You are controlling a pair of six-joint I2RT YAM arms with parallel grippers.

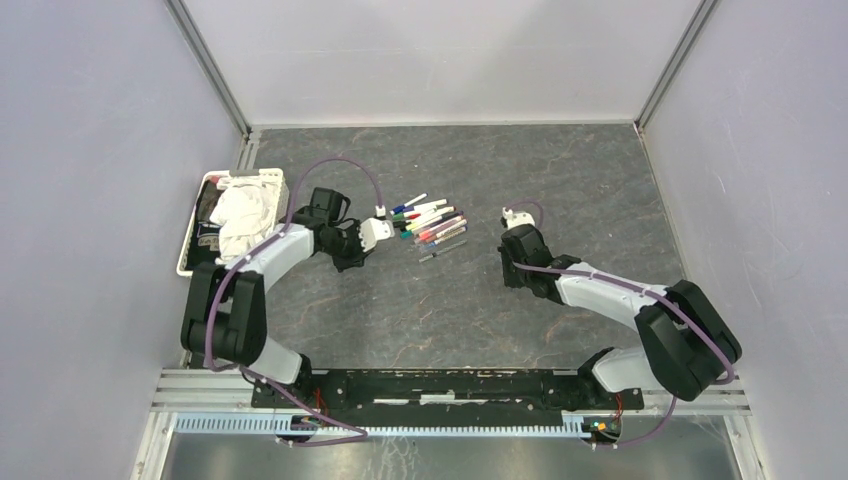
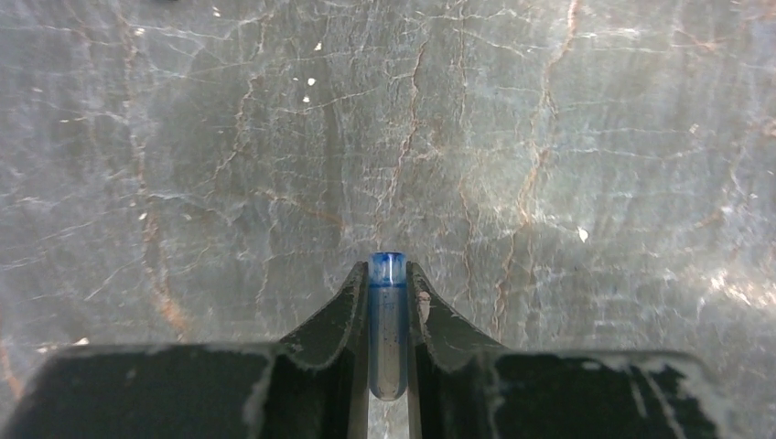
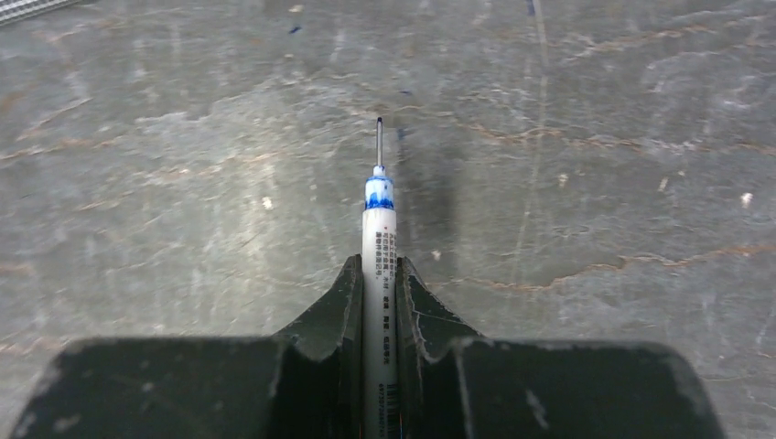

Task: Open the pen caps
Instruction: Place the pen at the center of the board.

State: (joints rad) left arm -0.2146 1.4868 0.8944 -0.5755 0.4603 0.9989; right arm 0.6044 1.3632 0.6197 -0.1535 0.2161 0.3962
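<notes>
Two end effectors busy, both pinched nearly closed on something thin. At left end effector (image 2: 388, 271): fingers (image 2: 339, 311) pressed in on either side of a blue cap (image 2: 388, 315), gripping it lengthwise in the slot, one end poking just past the fingertips. Cap off its pen, translucent blue, paler lower down. Hangs over bare tabletop (image 2: 549, 137) in the left wrist view; height above it hard to tell. In the top view, sits just left of the pen pile (image 1: 432, 224), pointing toward it, not visibly touching any pen.

At right end effector (image 3: 380, 267): narrow gap, clamped on a white pen (image 3: 379, 229), barrel running straight out between the fingers. Blue collar and thin bare tip (image 3: 379, 142) exposed, so uncapped. Small black print along the barrel, unreadable. Soft shadow on the tabletop just right of the tip. In the top view, well right of the pile and well apart from the left end effector.

Pile itself: roughly a dozen pens fanned on the tabletop mid-scene, white barrels angled up to the right, coloured ends (red, green, blue, purple, black) mostly toward the left. Caps apparently on; too small to check each one. One darker pen slightly apart at the lower edge of the pile.

White basket (image 1: 190, 250) at the far left edge of the tabletop, white cloth (image 1: 245, 215) bunched inside, dark item under it, unidentifiable.
</notes>
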